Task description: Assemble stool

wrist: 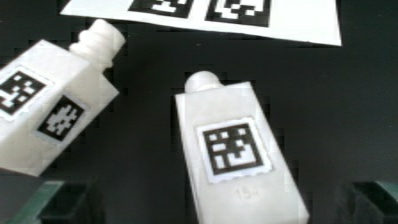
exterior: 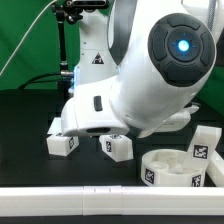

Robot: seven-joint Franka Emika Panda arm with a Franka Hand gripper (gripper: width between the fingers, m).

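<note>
Two white blocky stool legs lie on the black table. In the wrist view one leg lies between my fingers and the other lies beside it, both with tags face up. My gripper is open and low over the middle leg. A dark fingertip shows on each side of that leg with a gap, touching nothing. In the exterior view the legs lie under my arm, which hides the fingers. The round ring-shaped seat stands at the exterior view's right.
The marker board lies just beyond the legs' peg ends. Another tagged white part stands in the seat. A long white bar runs along the near table edge. A dark stand rises at the back.
</note>
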